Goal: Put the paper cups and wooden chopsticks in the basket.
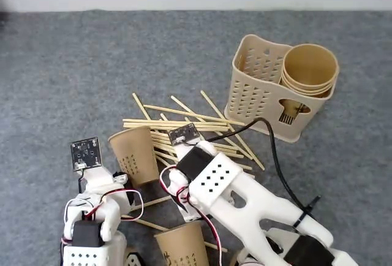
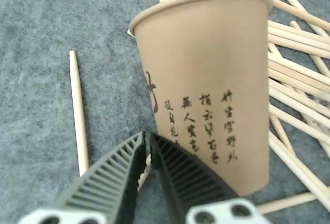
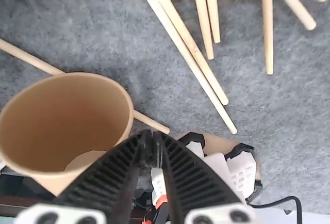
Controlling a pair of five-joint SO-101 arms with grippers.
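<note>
A tan paper cup (image 2: 206,90) with black script lies on its side just beyond my left gripper (image 2: 147,137), whose fingers are shut with nothing between them. In the high view this cup (image 1: 135,153) lies beside a scattered pile of wooden chopsticks (image 1: 184,125). A single chopstick (image 2: 77,110) lies apart on the carpet. My right gripper (image 3: 152,135) is shut and empty, hanging beside the open mouth of a second cup (image 3: 62,121), which lies on its side near the arm bases (image 1: 181,245). Loose chopsticks (image 3: 185,48) lie beyond it. The beige slotted basket (image 1: 257,88) holds a stack of cups (image 1: 309,67).
Grey carpet covers the table. A black cable (image 1: 278,168) runs from the right arm past the basket's front. The far left half of the carpet is open.
</note>
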